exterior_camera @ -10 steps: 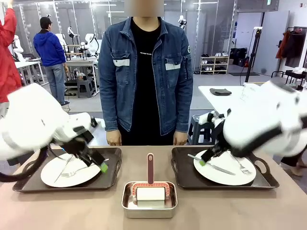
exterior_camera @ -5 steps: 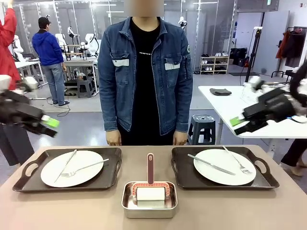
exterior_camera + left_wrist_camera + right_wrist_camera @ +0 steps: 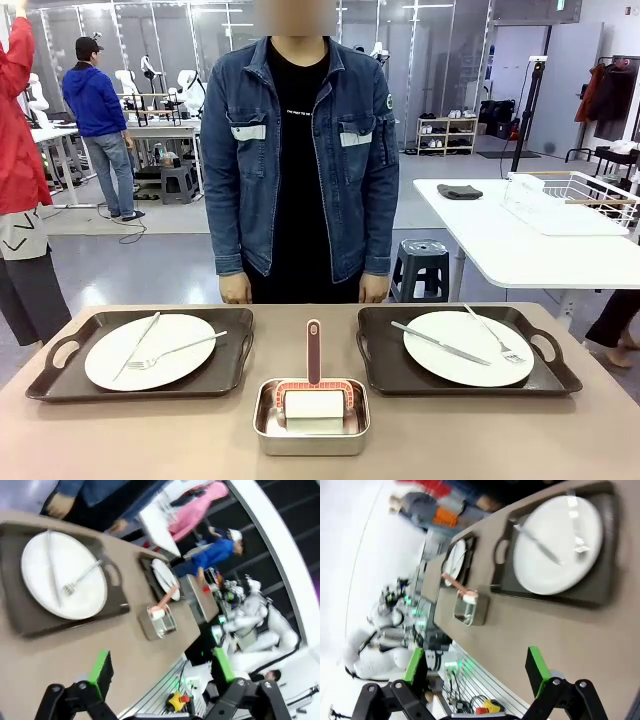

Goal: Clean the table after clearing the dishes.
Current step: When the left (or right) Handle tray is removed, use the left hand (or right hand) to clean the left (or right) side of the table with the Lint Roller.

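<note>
While my arms hover at the near side, my left gripper [image 3: 162, 669] stands spread wide with nothing between its green pads [image 3: 102, 670]. My right gripper [image 3: 475, 667] is spread just as wide and just as bare. In the left wrist view one pad sits over the table [image 3: 50, 665] and the other past its near edge, which runs on a slant. In the right wrist view that same edge also passes between my pads.

From the front, the steel pan [image 3: 265, 425] sits at the middle, close to the near edge. It holds a white roller [image 3: 313, 403] whose red handle points to 12 o'clock, into the gap between the trays. The left tray [image 3: 232, 350] lies at 10 o'clock from the pan and the right tray [image 3: 385, 365] at 2 o'clock.

On the left plate [image 3: 100, 365] lie a fork [image 3: 180, 349] and a knife [image 3: 140, 342]. The right plate [image 3: 455, 372] carries its own knife [image 3: 440, 345] and fork [image 3: 495, 335].

The trays' far rims lie close to the far edge. A person [image 3: 300, 150] stands there at 12 o'clock, hands hanging just beyond that edge.

Bare tabletop runs along the near edge at 8 and 4 o'clock from the pan. A narrower strip shows beyond each tray's outer handle.
</note>
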`<state>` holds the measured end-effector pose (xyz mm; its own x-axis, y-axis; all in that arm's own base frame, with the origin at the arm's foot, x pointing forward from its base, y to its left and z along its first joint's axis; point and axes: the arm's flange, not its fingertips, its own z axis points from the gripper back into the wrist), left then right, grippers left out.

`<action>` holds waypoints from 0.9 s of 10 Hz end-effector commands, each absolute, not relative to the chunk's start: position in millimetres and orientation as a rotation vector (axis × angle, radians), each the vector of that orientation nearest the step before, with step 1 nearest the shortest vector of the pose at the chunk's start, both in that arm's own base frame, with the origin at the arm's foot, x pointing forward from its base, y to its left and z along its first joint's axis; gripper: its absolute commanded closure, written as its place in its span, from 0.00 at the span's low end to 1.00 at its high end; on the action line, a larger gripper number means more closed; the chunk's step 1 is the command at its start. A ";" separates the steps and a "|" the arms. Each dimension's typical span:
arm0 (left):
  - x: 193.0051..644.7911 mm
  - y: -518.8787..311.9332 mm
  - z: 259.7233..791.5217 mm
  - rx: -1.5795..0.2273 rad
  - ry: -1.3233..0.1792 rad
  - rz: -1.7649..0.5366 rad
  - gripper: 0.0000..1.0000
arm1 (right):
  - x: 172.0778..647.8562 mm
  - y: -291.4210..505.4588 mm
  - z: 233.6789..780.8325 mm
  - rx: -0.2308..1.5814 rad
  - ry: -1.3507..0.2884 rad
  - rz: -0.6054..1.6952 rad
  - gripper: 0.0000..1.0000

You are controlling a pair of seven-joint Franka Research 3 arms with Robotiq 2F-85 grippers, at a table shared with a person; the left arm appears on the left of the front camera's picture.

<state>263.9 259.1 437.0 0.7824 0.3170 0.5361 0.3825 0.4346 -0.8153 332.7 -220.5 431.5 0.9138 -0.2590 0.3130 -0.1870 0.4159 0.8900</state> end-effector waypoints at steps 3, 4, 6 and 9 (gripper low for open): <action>249.9 279.6 435.2 -1.076 -0.737 0.038 0.00 | 331.2 -231.6 402.0 1.091 -0.430 -0.103 0.00; 229.4 295.0 422.8 -1.113 -0.746 0.091 0.00 | 307.8 -256.0 403.6 1.145 -0.442 -0.180 0.00; 229.4 295.0 422.8 -1.113 -0.746 0.091 0.00 | 307.8 -256.0 403.6 1.145 -0.442 -0.180 0.00; 229.4 295.0 422.8 -1.113 -0.746 0.091 0.00 | 307.8 -256.0 403.6 1.145 -0.442 -0.180 0.00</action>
<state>231.9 293.2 421.6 0.7645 0.4185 0.4903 0.2792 0.4706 -0.8370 309.7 -257.2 399.1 0.9012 -0.3598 0.2417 -0.0749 0.4200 0.9044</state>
